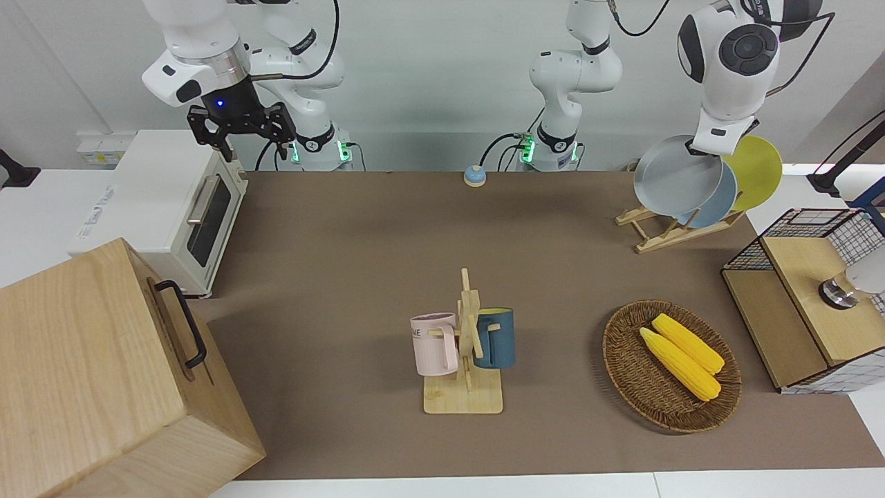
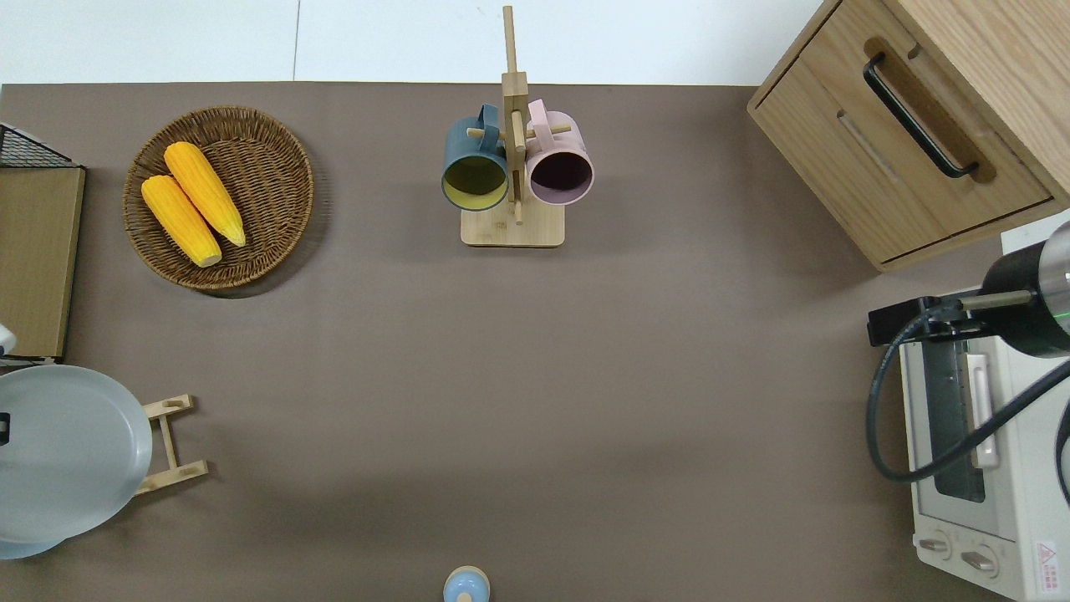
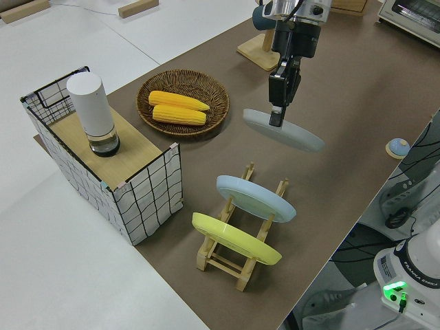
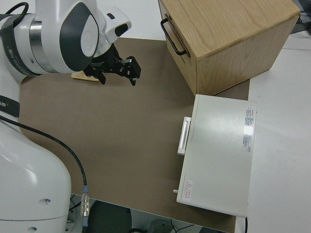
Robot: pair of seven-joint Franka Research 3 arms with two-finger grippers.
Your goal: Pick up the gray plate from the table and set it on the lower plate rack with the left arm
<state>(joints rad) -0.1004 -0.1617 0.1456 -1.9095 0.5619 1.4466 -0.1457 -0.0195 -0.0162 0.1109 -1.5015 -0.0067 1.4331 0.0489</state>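
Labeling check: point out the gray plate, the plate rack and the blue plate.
gray plate (image 3: 292, 135), left side view, on its tilted face below the gripper.
plate rack (image 2: 171, 436), overhead view, on the uncovered wooden end rail.
blue plate (image 3: 256, 199), left side view, on its upturned face.

The left gripper (image 3: 278, 103) is carried in the air on a forearm that hangs straight down from a raised elbow, wrist turned downward, its fingers (image 3: 274, 100) clamped on a rim. The right arm is parked, the fingers (image 4: 132, 71) of the right gripper (image 4: 117, 70) spread apart.
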